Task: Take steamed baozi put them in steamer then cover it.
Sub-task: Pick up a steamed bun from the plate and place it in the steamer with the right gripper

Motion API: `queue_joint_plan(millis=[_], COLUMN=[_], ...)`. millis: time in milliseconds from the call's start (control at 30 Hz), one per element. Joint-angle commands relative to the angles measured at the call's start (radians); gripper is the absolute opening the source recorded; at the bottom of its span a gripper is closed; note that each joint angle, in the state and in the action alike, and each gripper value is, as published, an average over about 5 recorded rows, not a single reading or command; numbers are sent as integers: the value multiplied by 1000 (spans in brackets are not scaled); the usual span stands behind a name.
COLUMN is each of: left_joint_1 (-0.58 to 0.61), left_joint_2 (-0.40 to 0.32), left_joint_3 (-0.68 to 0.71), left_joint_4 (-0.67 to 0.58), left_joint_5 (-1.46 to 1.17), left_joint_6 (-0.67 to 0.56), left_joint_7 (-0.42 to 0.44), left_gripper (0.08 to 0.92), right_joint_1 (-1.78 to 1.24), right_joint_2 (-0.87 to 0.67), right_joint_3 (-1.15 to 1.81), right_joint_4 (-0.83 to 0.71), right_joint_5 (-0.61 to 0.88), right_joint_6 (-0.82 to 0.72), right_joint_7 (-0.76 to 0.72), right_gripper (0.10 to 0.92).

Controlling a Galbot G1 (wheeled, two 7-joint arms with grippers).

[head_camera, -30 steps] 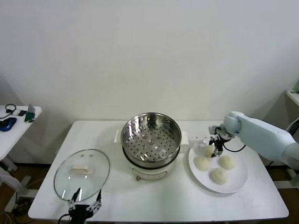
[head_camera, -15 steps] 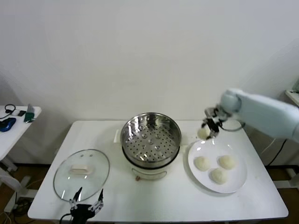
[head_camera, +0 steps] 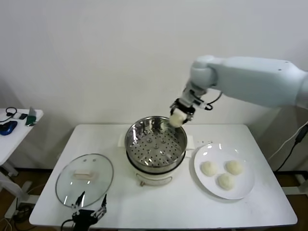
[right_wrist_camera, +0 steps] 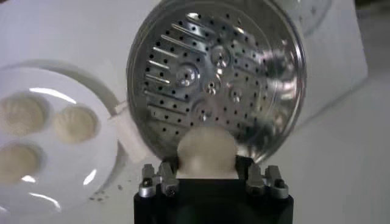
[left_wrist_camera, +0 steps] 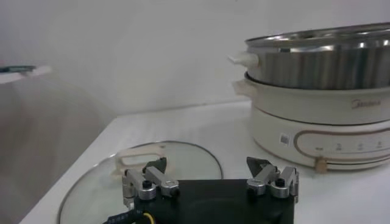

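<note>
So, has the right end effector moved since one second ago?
Yes. The right end effector, shut on a baozi, has risen from the white plate and moved left; now it hangs above the steamer rim.

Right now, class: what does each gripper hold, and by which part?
Right gripper clamps one baozi by its sides, above the steamer. Left gripper holds nothing.

A white table (head_camera: 159, 207) is carrying three things. The steamer (head_camera: 156, 147) is standing near its middle toward the back. The cover (head_camera: 84, 179) is lying flat on the left front part. A white plate (head_camera: 245, 189) is sitting on the right, just beside the steamer.
</note>
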Motion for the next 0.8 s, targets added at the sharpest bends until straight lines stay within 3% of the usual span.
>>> queue_joint_plan(millis=[33,500,800], left_joint_1=[2,-6,-5], left_joint_2=[2,3,2], left_joint_3=[-1,-3,-4], left_joint_4=[-8,4,7], left_joint_5=[1,-4,-4], left_joint_6=[-3,-2,-2], left_joint_7=[-3,-7,-9], left_gripper=[823,823,823], right_joint_1=[-150,-343,-344], right_joint_2=[142,198,224], right_joint_3=[18,93,111], right_joint_4=[-119,-394,-437], right_joint_5=[-299,-379,-344], right_joint_6=[158,216,243], right_joint_7=[106,166,185], right_gripper=[612,640,683])
